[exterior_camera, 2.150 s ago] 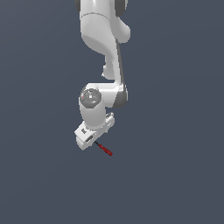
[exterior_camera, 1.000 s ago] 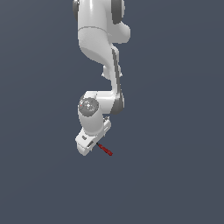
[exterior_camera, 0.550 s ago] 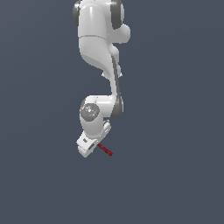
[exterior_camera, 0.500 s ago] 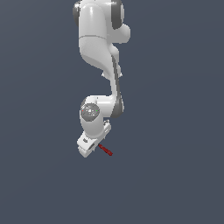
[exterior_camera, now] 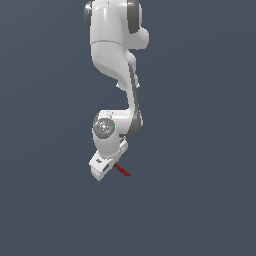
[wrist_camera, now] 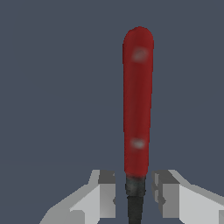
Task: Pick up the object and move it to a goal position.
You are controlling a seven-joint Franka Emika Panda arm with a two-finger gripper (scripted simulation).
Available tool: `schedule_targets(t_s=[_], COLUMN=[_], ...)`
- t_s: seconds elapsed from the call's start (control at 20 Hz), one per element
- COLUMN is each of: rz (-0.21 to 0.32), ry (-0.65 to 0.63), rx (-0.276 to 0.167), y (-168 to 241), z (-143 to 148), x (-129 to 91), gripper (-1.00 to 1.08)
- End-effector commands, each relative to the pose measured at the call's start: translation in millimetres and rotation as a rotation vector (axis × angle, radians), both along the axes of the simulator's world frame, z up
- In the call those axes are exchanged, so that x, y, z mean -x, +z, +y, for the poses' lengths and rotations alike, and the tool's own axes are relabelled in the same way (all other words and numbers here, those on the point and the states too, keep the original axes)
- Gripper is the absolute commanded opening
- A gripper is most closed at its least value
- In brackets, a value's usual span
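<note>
White and big, the arm (exterior_camera: pixel 116 45) hangs down from the top of the exterior view. It bends at a round joint (exterior_camera: pixel 105 128), then tips down and toward the exterior view's left to the claw (exterior_camera: pixel 101 169). The claw sits low, just over the dark grey surface (exterior_camera: pixel 200 200).

The fork (exterior_camera: pixel 122 171) has a red handle that sticks out from the claw toward the exterior view's right. In the wrist view, the red handle (wrist_camera: pixel 138 100) points straight away from the claw. Its black neck (wrist_camera: pixel 135 197) sits between the two grey fingers (wrist_camera: pixel 105 194). The fingers are close on each side of it, but small gaps show, so I cannot tell if they pinch it.
</note>
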State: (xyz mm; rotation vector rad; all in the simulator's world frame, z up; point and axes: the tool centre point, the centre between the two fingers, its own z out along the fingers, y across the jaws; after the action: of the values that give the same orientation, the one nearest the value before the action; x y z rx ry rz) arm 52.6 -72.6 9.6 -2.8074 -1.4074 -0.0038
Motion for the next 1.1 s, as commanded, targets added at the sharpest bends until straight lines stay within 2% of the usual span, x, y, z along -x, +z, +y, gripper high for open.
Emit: schedule_targets(t_s=[0.0, 0.4, 1.05], rz=[0.0, 0.0, 0.001], ry=[0.0, 0.0, -0.004], rx=[0.0, 0.0, 0.0], y=[0.3, 28.9, 130.6], z=[-0.3, -26.5, -121.1], x=[0.0, -4.1, -21.1], gripper=[-1.0, -1.0, -1.0])
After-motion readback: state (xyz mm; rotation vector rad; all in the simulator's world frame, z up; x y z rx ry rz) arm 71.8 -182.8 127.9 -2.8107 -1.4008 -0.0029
